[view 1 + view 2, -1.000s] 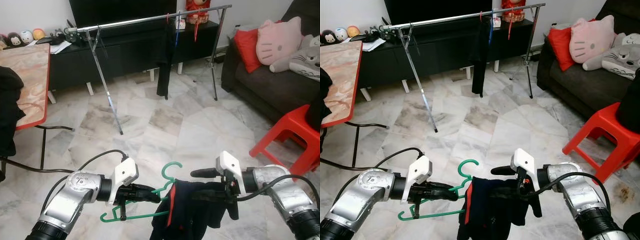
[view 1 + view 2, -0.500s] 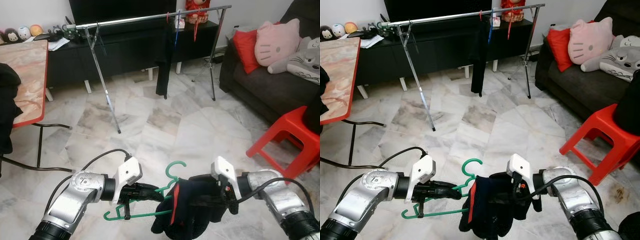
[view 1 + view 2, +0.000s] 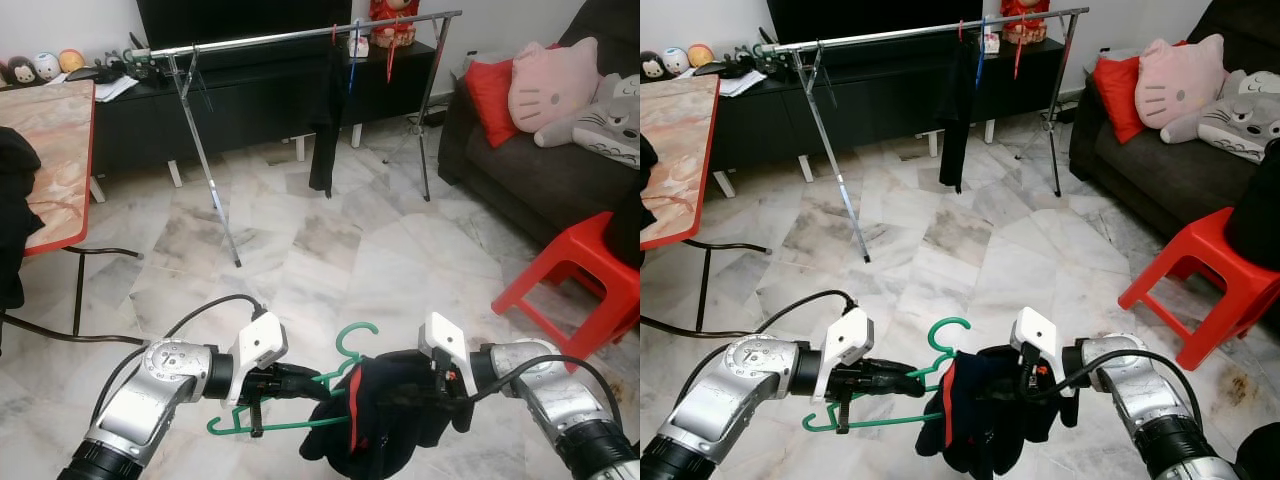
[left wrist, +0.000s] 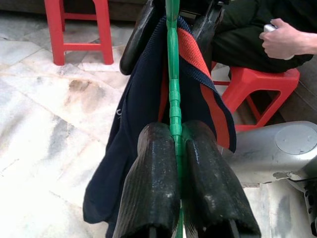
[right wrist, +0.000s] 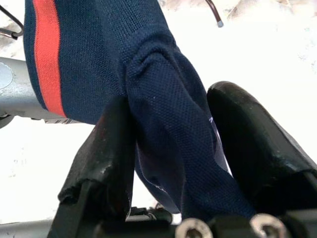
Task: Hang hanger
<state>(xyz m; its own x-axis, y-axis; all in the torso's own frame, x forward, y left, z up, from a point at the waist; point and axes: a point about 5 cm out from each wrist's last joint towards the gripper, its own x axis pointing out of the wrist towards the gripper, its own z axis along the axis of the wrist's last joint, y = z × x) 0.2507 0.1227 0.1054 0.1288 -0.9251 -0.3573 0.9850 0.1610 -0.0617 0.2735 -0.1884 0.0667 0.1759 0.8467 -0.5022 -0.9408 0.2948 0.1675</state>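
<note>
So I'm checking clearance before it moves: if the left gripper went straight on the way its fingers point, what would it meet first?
Probably the navy garment draped on the green hanger it is gripping, then the right gripper just beyond it. Depth between them is hard to judge.

we see a home living room: dark sofa [image 3: 560, 170] with plush cushions [image 3: 553, 85], tv cabinet [image 3: 250, 100], marble floor [image 3: 330, 260], clothes rack [image 3: 300, 36].

Green hanger [image 3: 300, 400] (navy garment [image 3: 385, 415] draped)
</note>
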